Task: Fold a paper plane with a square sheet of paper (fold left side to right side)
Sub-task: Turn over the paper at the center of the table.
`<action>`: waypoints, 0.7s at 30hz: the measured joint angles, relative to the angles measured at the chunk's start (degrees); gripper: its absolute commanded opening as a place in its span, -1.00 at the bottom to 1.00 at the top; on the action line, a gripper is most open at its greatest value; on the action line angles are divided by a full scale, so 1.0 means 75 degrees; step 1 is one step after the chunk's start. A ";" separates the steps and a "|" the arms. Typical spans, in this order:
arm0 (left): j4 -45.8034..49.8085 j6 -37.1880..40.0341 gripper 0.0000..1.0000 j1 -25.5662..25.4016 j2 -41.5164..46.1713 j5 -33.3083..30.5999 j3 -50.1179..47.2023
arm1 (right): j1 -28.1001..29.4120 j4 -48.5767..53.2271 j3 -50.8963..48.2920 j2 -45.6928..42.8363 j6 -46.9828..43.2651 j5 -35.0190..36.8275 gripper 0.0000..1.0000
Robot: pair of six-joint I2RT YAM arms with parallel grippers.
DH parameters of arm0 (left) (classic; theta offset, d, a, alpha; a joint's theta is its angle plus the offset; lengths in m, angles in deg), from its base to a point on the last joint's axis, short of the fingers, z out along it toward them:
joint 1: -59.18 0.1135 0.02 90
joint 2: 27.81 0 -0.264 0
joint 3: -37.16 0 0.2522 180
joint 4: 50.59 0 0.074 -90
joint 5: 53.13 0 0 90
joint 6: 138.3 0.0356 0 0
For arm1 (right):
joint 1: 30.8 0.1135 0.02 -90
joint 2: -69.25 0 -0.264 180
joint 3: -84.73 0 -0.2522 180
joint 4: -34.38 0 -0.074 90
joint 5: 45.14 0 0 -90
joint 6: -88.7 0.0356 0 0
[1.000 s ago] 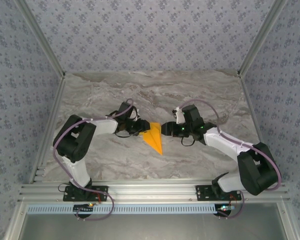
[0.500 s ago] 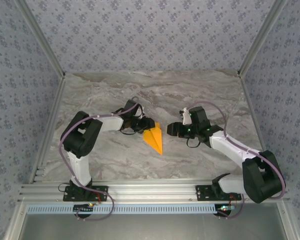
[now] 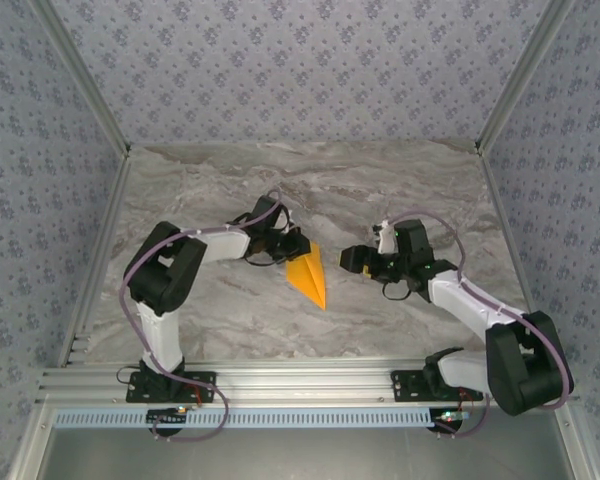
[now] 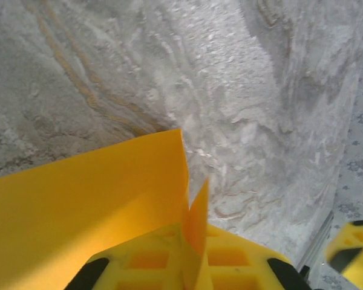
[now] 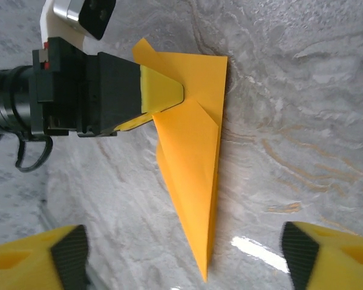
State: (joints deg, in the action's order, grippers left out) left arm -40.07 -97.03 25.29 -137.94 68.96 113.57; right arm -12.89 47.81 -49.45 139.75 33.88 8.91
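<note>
Drawing the right claw point(image 3: 348, 258) back toward the right edge of the counter point(image 3: 400, 190) since a second ago, leaving a clear gap to the paper plane point(image 3: 308, 275), wider than before. Spreading that claw's fingers point(image 5: 302, 254) wide apart: released, grasping nothing. Reaching the left claw point(image 3: 293, 246) slightly further toward the counter's middle than earlier, with the left elbow swinging rightward as well. Clenching the left claw on the wide end of the paper plane, one yellow fingertip point(image 5: 161, 90) pressing on top of the upper corner, and a raised flap of paper standing between the fingers in the left wrist view. Keeping the paper plane near the counter's middle, much as a second ago, lying on the marble with the sharp tip pointing toward the near edge. Hiding the left claw's lower finger beneath the paper in the right wrist view. Cutting off most of the sheet at the left and bottom borders of the left wrist view. Blurring a yellow finger at that view's lower right corner, too soft for telling more.
</note>
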 measured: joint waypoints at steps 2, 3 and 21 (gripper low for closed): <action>0.0009 -0.0006 -0.94 0.0003 0.0248 0.0000 0.0012 | -0.0169 -0.0405 -0.0149 0.0000 0.0216 -0.0332 1.00; 0.0006 -0.0023 -0.94 0.0003 0.0420 -0.0003 0.0032 | -0.0265 -0.0644 -0.0233 0.0000 0.0385 -0.0525 1.00; -0.0839 -0.1212 -0.98 0.0146 0.1585 0.0635 0.0927 | -0.0181 -0.4555 -0.0519 0.0810 0.2996 -0.2136 0.99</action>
State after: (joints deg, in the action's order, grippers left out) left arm -46.37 -106.12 26.39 -126.05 73.73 120.53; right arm -14.24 13.64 -53.34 145.83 56.35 -7.11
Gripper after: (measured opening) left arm 0.031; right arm 0.997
